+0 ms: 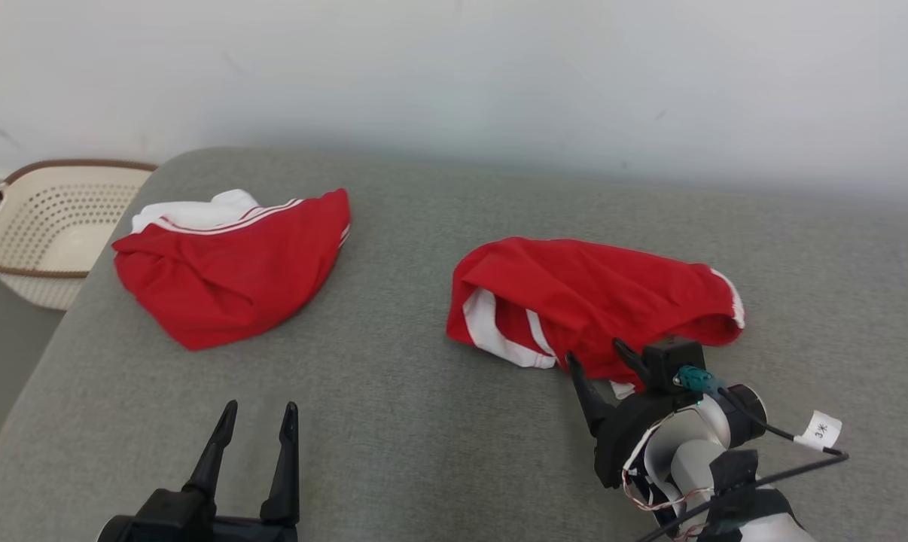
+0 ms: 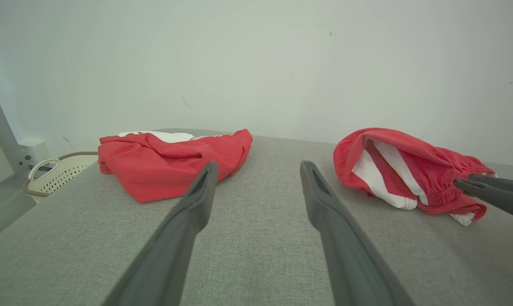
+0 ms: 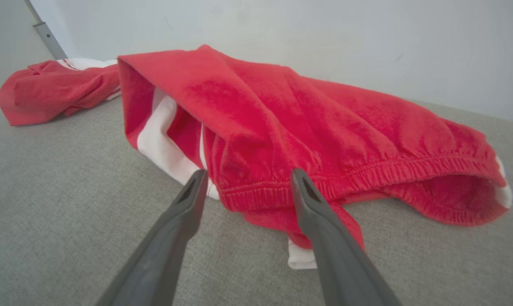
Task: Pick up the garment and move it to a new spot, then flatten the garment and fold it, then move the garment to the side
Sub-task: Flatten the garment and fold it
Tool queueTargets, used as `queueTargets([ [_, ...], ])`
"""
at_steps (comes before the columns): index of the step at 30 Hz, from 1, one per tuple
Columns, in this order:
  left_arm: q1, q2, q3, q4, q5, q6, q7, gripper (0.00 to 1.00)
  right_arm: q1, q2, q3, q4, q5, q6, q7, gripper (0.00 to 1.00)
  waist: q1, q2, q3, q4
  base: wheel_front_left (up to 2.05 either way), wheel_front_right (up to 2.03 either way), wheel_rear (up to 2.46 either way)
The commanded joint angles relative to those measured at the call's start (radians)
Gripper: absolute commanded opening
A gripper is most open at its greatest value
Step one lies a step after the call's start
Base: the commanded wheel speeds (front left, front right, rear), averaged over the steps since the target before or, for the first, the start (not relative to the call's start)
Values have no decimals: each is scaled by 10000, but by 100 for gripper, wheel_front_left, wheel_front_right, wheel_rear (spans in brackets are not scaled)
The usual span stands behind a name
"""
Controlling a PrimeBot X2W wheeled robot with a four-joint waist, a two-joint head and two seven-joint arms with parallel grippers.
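**Asker:** Where is the crumpled garment (image 1: 589, 301)?

**Describer:** It is a red heap of cloth with broad white stripes, lying on a grey cushion (image 1: 424, 444). Its gathered elastic waistband (image 3: 367, 174) runs along the side nearest the robot. The opening gapes towards the robot's right.

**Asker:** Where are the two arms, measured from that garment?

**Describer:** The right gripper (image 1: 595, 352) is at the garment's near edge. Its two long dark fingers are spread apart, with the tips right at the waistband, one on either side of a short stretch of the hem. They are not pinching the cloth, and it is unclear whether the tips touch it. The left gripper (image 1: 260, 410) is well to the garment's left and nearer the robot, with bare cushion all round it. Its fingers are also spread wide, with nothing between them.

**Asker:** What else lies around the crumpled garment?

**Describer:** A second garment (image 1: 228, 278), also red with white trim, lies well to its left and a little farther from the robot. It looks flatter, with a white panel showing along its far edge. Farther left again, beyond the cushion's edge, stands a cream perforated basket (image 1: 40, 226) with a brown rim. Behind the crumpled garment rises a plain pale wall (image 1: 499, 75).
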Motion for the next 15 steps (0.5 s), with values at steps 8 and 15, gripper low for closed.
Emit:
queueTargets([
  [8,-190,-37,-110,97,-141,1,-24,100,-871,83,246,1674,-148,4,-180,98,0,-1,395,711,0,0,0],
  [15,-119,-44,-34,73,-186,99,-24,100,-1275,104,83,1924,-349,4,-226,0,0,-1,433,584,0,0,0],
])
